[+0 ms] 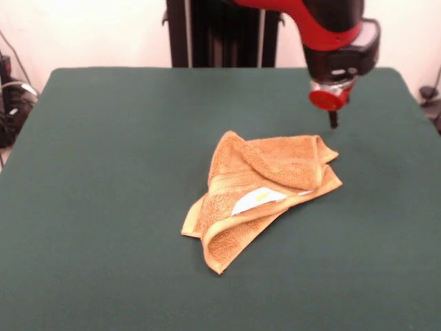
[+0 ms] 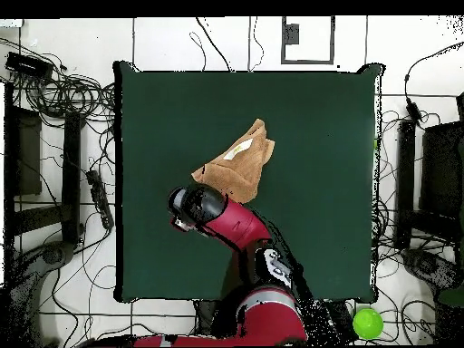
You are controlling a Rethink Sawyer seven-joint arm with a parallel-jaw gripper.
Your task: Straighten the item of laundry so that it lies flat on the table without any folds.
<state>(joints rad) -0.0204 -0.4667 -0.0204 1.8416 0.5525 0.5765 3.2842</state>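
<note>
Near middle of green table (image 1: 103,207), slightly right: orange towel (image 1: 258,196) lies crumpled, folded over itself in layers, white tag (image 1: 256,200) peeking from between flaps. Not flat; my read, straightening not yet begun. Farther right, just beyond towel's far corner, my gripper (image 1: 333,121) moves above felt, touching nothing, holding nothing; I cannot tell how far fingers are parted. I am moving past that corner, not lined up to catch it. No containers on table.

Robotics lab: cables (image 2: 54,91) litter the tiled floor (image 2: 181,41).
</note>
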